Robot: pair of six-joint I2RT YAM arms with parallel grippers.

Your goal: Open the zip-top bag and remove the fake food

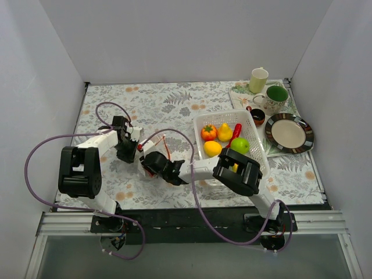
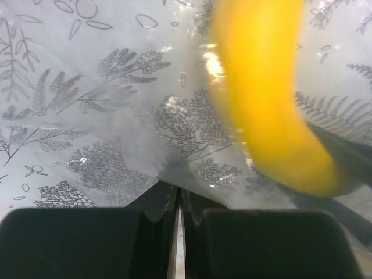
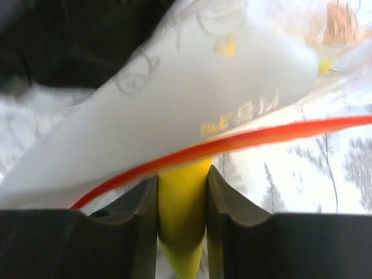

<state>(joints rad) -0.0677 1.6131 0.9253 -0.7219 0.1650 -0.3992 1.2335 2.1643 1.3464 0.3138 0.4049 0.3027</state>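
Jaws on the right gripper (image 3: 181,180) are clenched on a yellow piece (image 3: 181,244) of fake food, squeezed between both fingers (image 3: 139,232) at the bottom centre of the right wrist view. The red-orange zip strip (image 3: 244,138) curves right across the frame just above that grip.

The left gripper (image 2: 177,200) is pinched tight on a fold of the clear plastic at the bottom centre of its view. A yellow curved piece (image 2: 261,104) shows blurry through the plastic at upper right.

From the top camera, the zip-top bag (image 1: 149,156) is a bit left of and below frame centre, between the two grippers on the fern-print table (image 1: 174,104). The white basket (image 1: 258,148) to its right holds a red tomato (image 1: 208,132), a green fruit (image 1: 240,145) and some yellow ones.
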